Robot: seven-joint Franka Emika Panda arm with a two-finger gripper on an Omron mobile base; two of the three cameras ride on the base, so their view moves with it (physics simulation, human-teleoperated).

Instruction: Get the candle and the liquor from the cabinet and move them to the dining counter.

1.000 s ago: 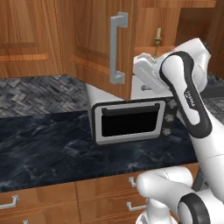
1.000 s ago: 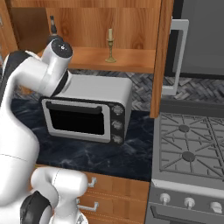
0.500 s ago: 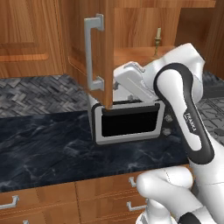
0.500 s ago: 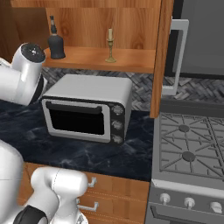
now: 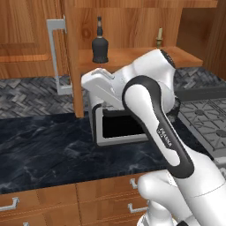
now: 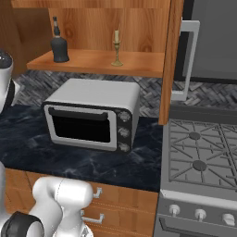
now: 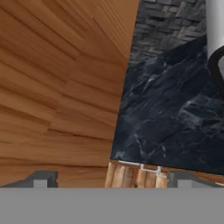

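The reddish-brown wooden wall cabinet (image 6: 97, 62) stands with both panelled doors swung out; the left door (image 5: 73, 57), seen edge-on in the left base view, carries a long grey metal bar handle (image 5: 55, 55), and the right door (image 6: 170, 60) shows its own bar handle (image 6: 187, 60) in the right base view. On the cabinet's bottom shelf, the dark grey-black liquor bottle with a squat bell-shaped body and thin neck (image 6: 59, 42) stands upright near the left end. The short cream-yellow candle in a small brass holder (image 6: 116, 48) stands upright toward the middle of the shelf, well apart from the bottle. Both sit back from the shelf's front edge. Below the shelf, a silver toaster oven with a dark glass door (image 6: 92, 115) rests on the black marble-look kitchen counter (image 6: 28, 139), near its back edge. A gas stove with grey grates (image 6: 201, 152) adjoins the counter's right end. The gripper (image 7: 111, 177) is seen in the hand view, jaws set wide apart with nothing between them, tips (image 7: 41, 179) facing the wooden door face and the counter beside it.
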